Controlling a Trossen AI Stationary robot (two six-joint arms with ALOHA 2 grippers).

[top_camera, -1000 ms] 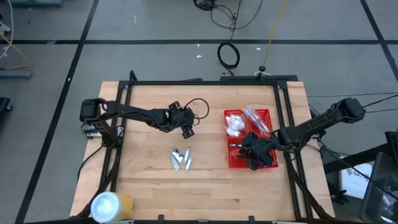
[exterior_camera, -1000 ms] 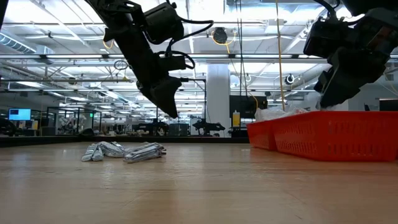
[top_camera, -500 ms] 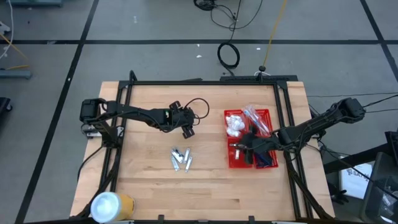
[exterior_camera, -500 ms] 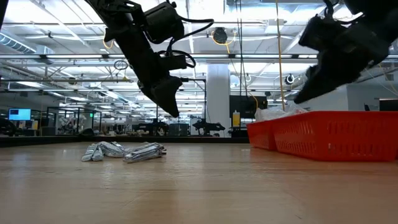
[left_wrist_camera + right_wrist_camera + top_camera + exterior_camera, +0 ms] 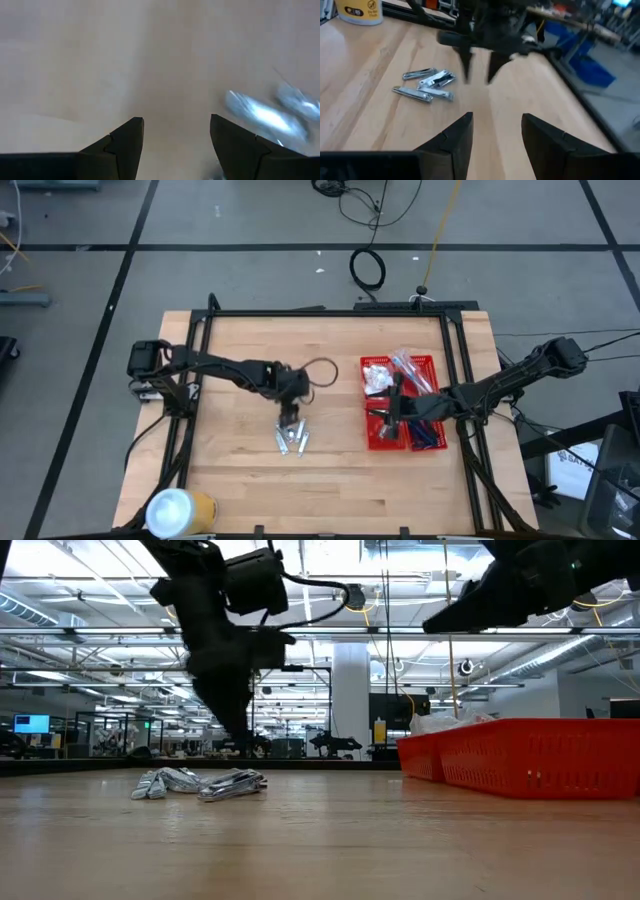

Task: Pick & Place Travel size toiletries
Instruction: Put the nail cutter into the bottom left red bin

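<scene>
High view: left gripper (image 5: 290,418) pointing down just over the silver clippers (image 5: 291,437) mid-surface (image 5: 240,480), right gripper (image 5: 393,405) above the red basket (image 5: 377,442), roll (image 5: 178,510) in the near left corner.

Low view: clippers (image 5: 200,783) lying flat, left fingers (image 5: 240,730) hanging above, not touching.

Left wrist: fingers (image 5: 125,145) parted, nothing between, clippers (image 5: 265,115) blurry off to one side.

Right wrist: fingers (image 5: 455,140) apart and empty, looking across at clippers (image 5: 426,85).

Both arms reach inward; left end effector (image 5: 291,418) points down, fingers parted.
</scene>
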